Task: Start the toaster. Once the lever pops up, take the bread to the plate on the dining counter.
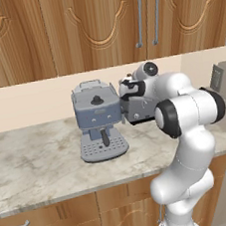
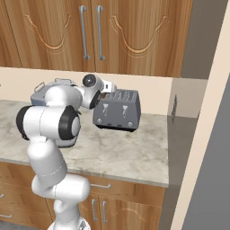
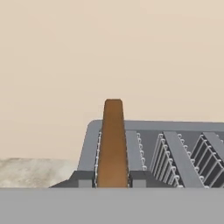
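The grey toaster (image 2: 119,111) stands on the marble worktop against the wall, partly behind my arm in the left base view (image 1: 137,111). In the hand view the brown bread (image 3: 113,140) stands upright in the toaster's (image 3: 175,153) leftmost slot, sticking up above the top. My gripper (image 3: 112,180) reaches down over that end of the toaster and is shut on the bread, one fingertip (image 3: 84,179) on each side of the slice. From the right base view the gripper (image 2: 109,90) hangs just over the toaster's left end. The plate and the dining counter are out of view.
A blue-grey espresso machine (image 1: 99,119) stands just left of the toaster. Wooden wall cabinets (image 1: 99,21) hang above the worktop (image 1: 35,159). A side wall (image 2: 197,134) closes the worktop on the right.
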Available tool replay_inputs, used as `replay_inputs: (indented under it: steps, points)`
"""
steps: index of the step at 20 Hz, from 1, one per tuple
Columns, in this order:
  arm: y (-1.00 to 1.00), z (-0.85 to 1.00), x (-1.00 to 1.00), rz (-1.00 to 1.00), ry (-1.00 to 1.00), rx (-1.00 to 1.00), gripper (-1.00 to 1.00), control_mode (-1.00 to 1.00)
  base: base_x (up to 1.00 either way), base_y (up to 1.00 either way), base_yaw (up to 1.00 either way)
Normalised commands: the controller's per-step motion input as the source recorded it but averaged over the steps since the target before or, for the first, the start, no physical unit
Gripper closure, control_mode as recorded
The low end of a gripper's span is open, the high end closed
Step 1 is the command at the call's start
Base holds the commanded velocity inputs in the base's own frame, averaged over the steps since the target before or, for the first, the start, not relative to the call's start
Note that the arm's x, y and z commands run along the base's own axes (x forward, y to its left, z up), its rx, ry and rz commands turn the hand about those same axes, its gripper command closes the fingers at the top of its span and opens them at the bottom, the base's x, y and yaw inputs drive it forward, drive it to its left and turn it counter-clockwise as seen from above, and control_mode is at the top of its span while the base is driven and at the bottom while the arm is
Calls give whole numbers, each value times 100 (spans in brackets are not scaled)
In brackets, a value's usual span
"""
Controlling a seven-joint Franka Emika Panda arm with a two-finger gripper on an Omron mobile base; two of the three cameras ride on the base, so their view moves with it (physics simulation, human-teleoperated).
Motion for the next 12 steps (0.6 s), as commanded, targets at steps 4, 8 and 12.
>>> replay_inputs:
  steps: [4,8,12]
  points:
    - [0,11,-3,0,-12,0,100,-100,0,0,0]
    - [0,27,-11,0,-11,0,100,-100,0,0,0]
    - [0,30,-17,0,-10,0,100,-100,0,0,0]
